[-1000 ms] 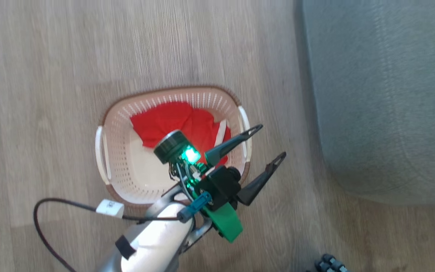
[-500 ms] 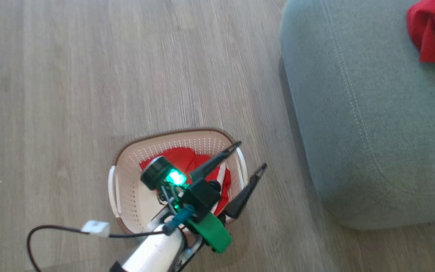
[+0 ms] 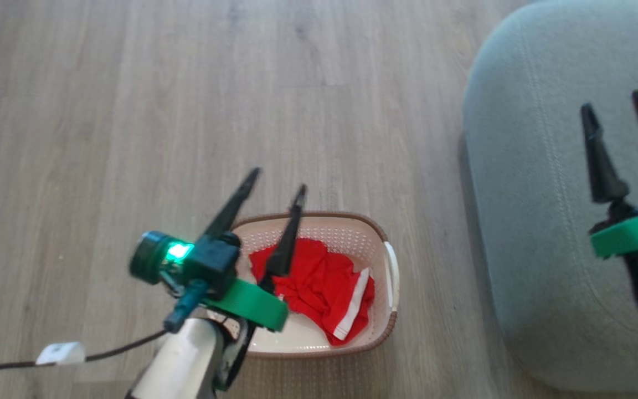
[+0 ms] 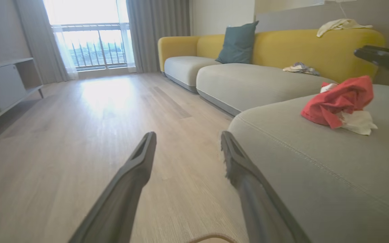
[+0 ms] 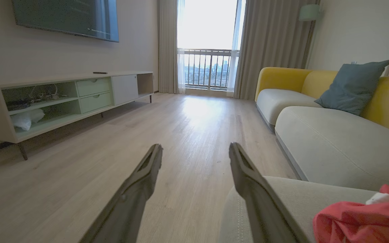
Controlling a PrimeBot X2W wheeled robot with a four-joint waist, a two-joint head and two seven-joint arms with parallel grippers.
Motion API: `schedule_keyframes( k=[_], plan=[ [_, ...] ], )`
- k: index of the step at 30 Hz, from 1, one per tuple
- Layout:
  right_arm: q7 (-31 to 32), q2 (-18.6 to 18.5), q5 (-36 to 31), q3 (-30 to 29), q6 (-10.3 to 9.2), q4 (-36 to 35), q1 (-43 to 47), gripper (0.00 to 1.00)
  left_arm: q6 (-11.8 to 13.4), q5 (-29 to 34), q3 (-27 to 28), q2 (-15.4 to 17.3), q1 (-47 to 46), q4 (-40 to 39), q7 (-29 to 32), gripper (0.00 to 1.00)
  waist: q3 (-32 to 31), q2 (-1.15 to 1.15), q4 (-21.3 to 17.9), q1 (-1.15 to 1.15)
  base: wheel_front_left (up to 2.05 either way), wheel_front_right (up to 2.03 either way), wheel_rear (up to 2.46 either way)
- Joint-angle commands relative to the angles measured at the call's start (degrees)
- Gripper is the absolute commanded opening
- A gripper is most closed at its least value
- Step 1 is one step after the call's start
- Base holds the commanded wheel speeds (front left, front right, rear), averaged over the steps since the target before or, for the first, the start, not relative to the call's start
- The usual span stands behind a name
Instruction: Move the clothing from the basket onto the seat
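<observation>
Having been swung over the basket point(image 3: 377, 244), the left gripper point(image 3: 278, 179) is held with fingers point(image 3: 286, 244) wide, like the right gripper point(image 3: 612, 102) above the seat point(image 3: 529, 221); one garment point(image 3: 319, 288) remains inside.

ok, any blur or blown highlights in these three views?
Head view: slight motion smear, worst on the right gripper at the right edge; the green light behind the left gripper blooms. Left wrist view: window blown out white, glare patch on the wooden floor. Right wrist view: window overexposed too, red garment at the lower right soft.
</observation>
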Motion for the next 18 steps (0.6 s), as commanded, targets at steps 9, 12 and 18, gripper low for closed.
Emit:
schedule_keyframes(
  k=[9, 12, 18],
  plan=[
    [-0.4, 5.2, -1.8, 2.4, -0.01, -4.4, 5.3, 1.00, 4.9, -1.2, 8.3, -0.2, 1.6, -3.4, -0.3, 1.00, -2.4, 0.00, 5.3, 0.01, 0.00, 0.00, 0.00],
    [-0.4, 6.6, -2.2, 2.4, -0.01, -3.9, 6.4, 1.00, 5.8, -1.8, 9.0, -0.2, 2.2, -3.3, -0.3, 1.00, -2.7, 0.00, 5.9, 0.01, 0.00, 0.00, 0.00],
    [-0.4, 10.4, -4.6, 0.8, -0.01, -1.2, 10.0, 1.00, 6.8, -2.0, 9.3, -0.2, 4.2, -1.2, -0.3, 1.00, -3.4, 0.00, 7.1, 0.01, 0.00, 0.00, 0.00]
  ],
)
